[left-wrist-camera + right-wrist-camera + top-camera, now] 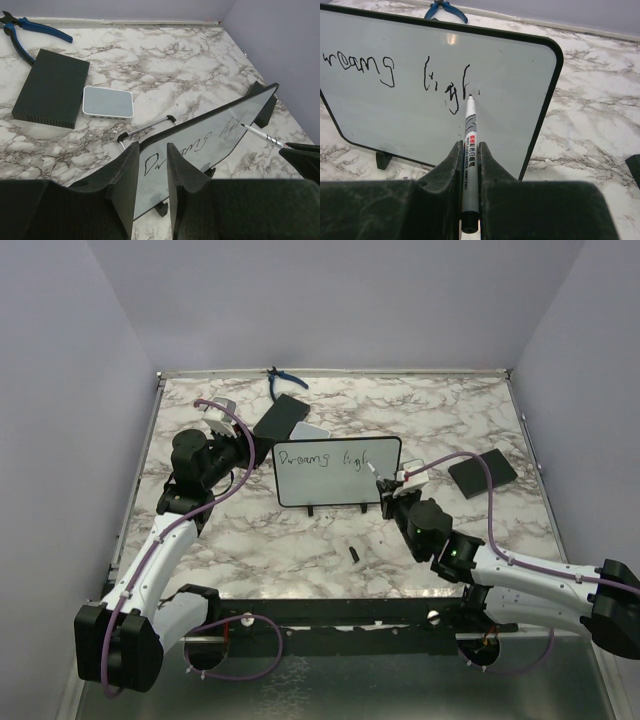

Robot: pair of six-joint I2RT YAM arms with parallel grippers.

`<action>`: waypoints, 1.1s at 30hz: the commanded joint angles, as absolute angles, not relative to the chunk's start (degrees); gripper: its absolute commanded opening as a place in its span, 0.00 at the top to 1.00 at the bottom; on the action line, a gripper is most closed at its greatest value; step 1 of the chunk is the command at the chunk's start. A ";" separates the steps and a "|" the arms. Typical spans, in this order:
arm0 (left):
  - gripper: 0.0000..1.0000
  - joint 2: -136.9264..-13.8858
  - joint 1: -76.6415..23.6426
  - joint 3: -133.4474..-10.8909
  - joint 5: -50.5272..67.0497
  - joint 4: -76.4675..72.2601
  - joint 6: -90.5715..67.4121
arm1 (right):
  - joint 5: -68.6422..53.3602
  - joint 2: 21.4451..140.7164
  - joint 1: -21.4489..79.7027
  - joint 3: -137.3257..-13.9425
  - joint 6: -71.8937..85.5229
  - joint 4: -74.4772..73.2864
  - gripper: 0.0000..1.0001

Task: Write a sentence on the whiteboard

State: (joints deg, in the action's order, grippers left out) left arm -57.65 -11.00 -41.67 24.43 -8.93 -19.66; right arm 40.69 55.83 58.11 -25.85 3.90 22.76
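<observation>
The marble table carries everything. The whiteboard stands on it upright on its two small feet, between the two pairs of jaws. The left jaws are near its upper left corner, part open and holding nothing. The right jaws are clenched on a marker, which lies straight between them and points forward to the board.

The sentence is on the upper part of the board, directly ahead of the right jaws. It reads about "Dreams ligh" in one line. The marker tip is at the board face, just beside the last stroke.

Ahead of the left jaws and to their left lies a black box, flat on the table. A small grey-white pad is just beside it, closer to the line of the jaws. Blue pliers lie farther ahead, beyond the box, near the far edge of the table.

To the right of the right jaws, well apart from the board, lies a black flat rectangle. A small dark piece lies on the table to the left of the right jaws, on the near side of the board's feet; what it is cannot be told.
</observation>
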 commanded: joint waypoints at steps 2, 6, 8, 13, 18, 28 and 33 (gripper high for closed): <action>0.70 -56.69 -11.28 -40.89 24.35 -10.18 -19.39 | 38.94 55.76 57.95 -25.51 2.13 25.55 0.99; 0.70 -56.76 -11.26 -40.96 24.35 -10.13 -19.35 | 39.23 56.73 57.92 -26.09 1.30 26.56 0.99; 0.70 -56.73 -11.30 -40.95 24.41 -10.18 -19.37 | 39.80 57.39 57.97 -26.51 1.04 26.59 0.99; 0.70 -56.77 -11.26 -40.96 24.36 -10.19 -19.39 | 40.39 58.47 57.97 -27.06 0.87 26.94 0.99; 0.70 -56.78 -11.27 -40.96 24.44 -10.18 -19.38 | 40.70 58.52 57.96 -26.98 0.56 27.44 1.00; 0.70 -56.78 -11.32 -40.95 24.46 -10.18 -19.38 | 41.89 58.53 57.92 -27.06 -1.43 30.00 0.99; 0.70 -56.69 -11.25 -40.89 24.51 -10.19 -19.35 | 43.15 58.20 57.94 -26.91 -1.28 29.81 1.00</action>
State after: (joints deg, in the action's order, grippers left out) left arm -57.65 -11.00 -41.65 24.43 -8.93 -19.66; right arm 40.53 58.19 58.11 -25.87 -0.47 28.05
